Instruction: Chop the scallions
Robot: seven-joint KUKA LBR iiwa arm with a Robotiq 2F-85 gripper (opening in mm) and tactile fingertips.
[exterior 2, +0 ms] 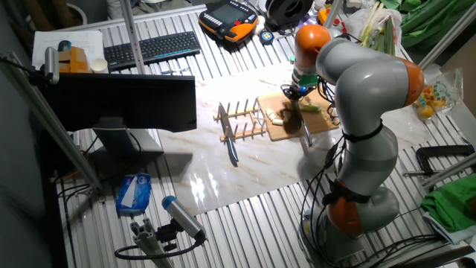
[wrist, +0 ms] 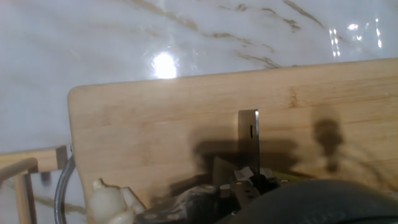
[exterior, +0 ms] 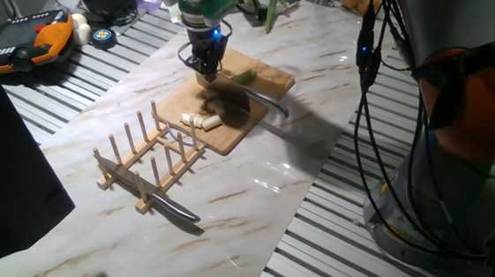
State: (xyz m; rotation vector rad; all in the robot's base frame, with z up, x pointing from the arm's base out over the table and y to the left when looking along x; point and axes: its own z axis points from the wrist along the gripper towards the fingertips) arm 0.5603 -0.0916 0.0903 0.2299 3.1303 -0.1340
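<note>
The robot's two-finger hand (exterior: 207, 67) hangs low over the rectangular bamboo cutting board (exterior: 261, 76); it grips a knife, and the hand view shows a thin metal blade (wrist: 248, 138) reaching out from it, so the chopping seems under way. The creamy-white and pale-green scallions (exterior: 200, 118) lie as stubby pieces near the board's front corner, with a green length (exterior: 246, 76) just beside the hand. The next cut calls for a straight drop onto the stalk, clear of the wooden peg dish rack (exterior: 150, 156) close by on the white marble counter (exterior: 251, 210).
</note>
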